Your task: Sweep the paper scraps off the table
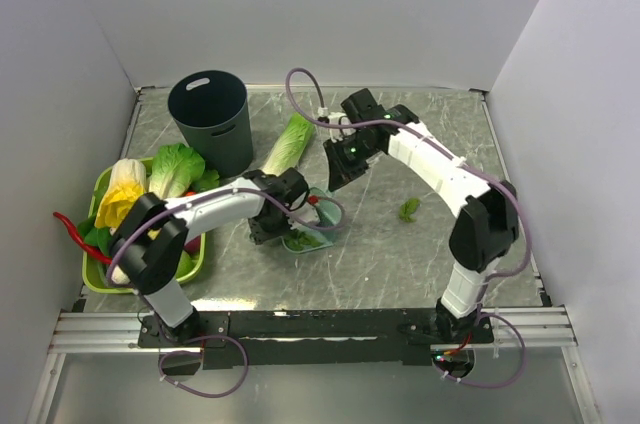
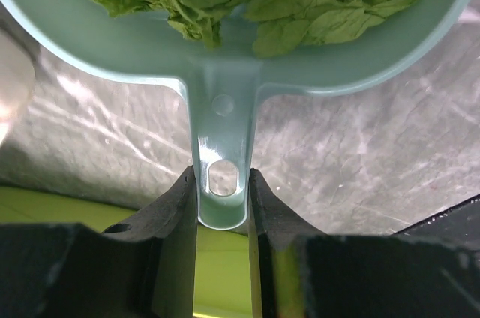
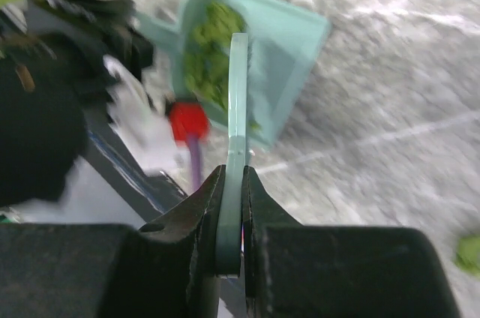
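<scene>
**Left wrist view:** the teal dustpan, ahead of the left gripper, is cut off by the upper and side edges. Its front lip is not shown, and the paper scraps in it are cropped likewise.

**Right wrist view:** the brush in the right gripper is seen edge-on, its bristles indiscernible. Left of that gripper the other arm is blurred. To its lower right a single green scrap is blurred and cropped.

**Top view:** neither pair of jaws can be made out beneath the dark wrists.
</scene>
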`<state>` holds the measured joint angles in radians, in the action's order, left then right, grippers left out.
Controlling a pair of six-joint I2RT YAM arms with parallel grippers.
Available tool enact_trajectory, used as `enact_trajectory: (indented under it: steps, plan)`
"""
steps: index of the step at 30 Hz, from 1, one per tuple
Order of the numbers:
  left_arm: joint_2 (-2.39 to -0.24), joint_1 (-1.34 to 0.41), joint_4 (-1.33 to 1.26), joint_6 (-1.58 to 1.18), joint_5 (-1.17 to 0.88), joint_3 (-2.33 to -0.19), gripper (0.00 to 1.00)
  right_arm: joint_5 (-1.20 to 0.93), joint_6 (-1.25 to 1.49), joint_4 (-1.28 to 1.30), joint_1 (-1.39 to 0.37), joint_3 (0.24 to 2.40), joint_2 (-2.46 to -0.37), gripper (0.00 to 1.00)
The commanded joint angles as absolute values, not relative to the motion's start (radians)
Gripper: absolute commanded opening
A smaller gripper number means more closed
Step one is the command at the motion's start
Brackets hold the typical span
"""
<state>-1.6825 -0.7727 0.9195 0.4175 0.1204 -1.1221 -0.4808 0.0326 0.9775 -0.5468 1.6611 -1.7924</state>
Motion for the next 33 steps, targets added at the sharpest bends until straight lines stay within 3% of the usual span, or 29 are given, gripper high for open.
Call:
enact_trajectory:
  steps: [1, 6, 17, 23, 33]
  plan:
    - [-1.554, -0.729, 0.845, 0.402, 0.104, -1.051, 0.01, -0.388, -0.052, 1.034, -0.541, 1.637, -1.605, 0.0]
    - [-1.502, -0.701, 0.807, 0.425, 0.104, -1.011, 0.01, -0.344, -0.077, 1.006, -0.538, 1.623, -1.526, 0.0]
    - [-1.448, -0.661, 0.85, 0.403, 0.009, -1.147, 0.01, -0.101, -0.086, 0.884, -0.446, 1.606, -1.529, 0.0]
    - [-1.39, -0.637, 0.865, 0.39, 0.028, -1.226, 0.01, -0.153, -0.071, 0.882, -0.422, 1.557, -1.569, 0.0]
    - [-1.419, -0.451, 0.879, 0.322, 0.02, -1.454, 0.01, -0.182, -0.067, 0.864, -0.422, 1.627, -1.646, 0.0]
